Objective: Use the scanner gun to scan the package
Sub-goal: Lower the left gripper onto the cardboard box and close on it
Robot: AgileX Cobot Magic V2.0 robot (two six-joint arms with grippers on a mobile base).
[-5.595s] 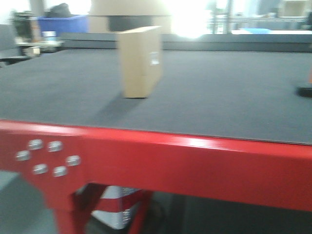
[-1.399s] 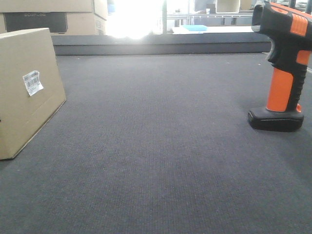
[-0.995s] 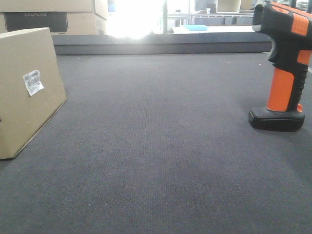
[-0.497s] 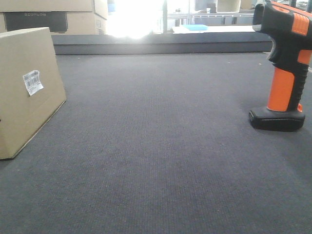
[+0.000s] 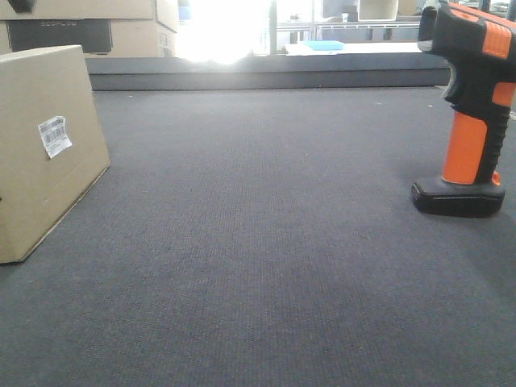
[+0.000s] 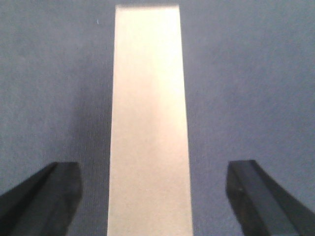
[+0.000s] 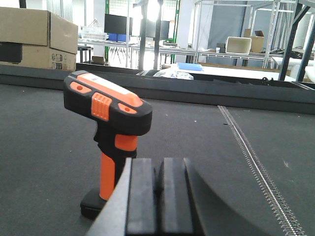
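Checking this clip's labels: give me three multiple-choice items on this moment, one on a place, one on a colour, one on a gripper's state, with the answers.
1. Where is the scanner?
A. upright on the mat, apart from the package
B. on top of the package
C. in a gripper

2. What colour is its handle?
A. blue
B. orange
C. white

3. How is the left gripper?
A. shut on the package
B. shut on the scanner
C. open

Answers:
1 A: the front view shows bare mat between the two.
2 B: orange shows in the front and right wrist views.
3 C: its fingers stand wide apart, one on each side of the package's top.
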